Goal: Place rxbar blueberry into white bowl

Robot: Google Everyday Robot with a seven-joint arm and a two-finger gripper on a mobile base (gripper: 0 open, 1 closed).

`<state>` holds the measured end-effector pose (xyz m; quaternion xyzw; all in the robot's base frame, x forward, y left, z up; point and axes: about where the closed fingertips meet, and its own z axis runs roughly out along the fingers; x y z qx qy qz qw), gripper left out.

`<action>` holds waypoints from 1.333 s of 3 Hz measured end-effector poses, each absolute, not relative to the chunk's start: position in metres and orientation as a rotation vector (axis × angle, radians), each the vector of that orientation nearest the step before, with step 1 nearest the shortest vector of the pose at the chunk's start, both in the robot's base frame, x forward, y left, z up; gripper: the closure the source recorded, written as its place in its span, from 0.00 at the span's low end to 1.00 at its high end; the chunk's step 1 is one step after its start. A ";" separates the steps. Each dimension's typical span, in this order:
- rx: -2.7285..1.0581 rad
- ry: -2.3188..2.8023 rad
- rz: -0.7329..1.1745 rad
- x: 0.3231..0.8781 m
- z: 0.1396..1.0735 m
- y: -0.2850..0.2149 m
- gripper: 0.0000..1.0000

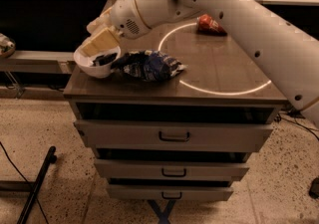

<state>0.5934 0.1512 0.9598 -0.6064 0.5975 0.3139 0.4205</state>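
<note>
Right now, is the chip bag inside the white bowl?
No, the chip bag lies beside the white bowl, and the gripper hovers over that bowl.

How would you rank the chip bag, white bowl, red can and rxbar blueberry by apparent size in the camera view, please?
1. chip bag
2. white bowl
3. red can, which sits farther back
4. rxbar blueberry, partly visible inside the bowl, under the tool
The last two are too close to rank firmly.
</note>
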 end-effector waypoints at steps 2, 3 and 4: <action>-1.459 1.535 0.809 0.612 0.983 0.137 0.00; -1.383 1.520 0.805 0.635 1.020 0.117 0.00; -1.383 1.520 0.805 0.635 1.020 0.117 0.00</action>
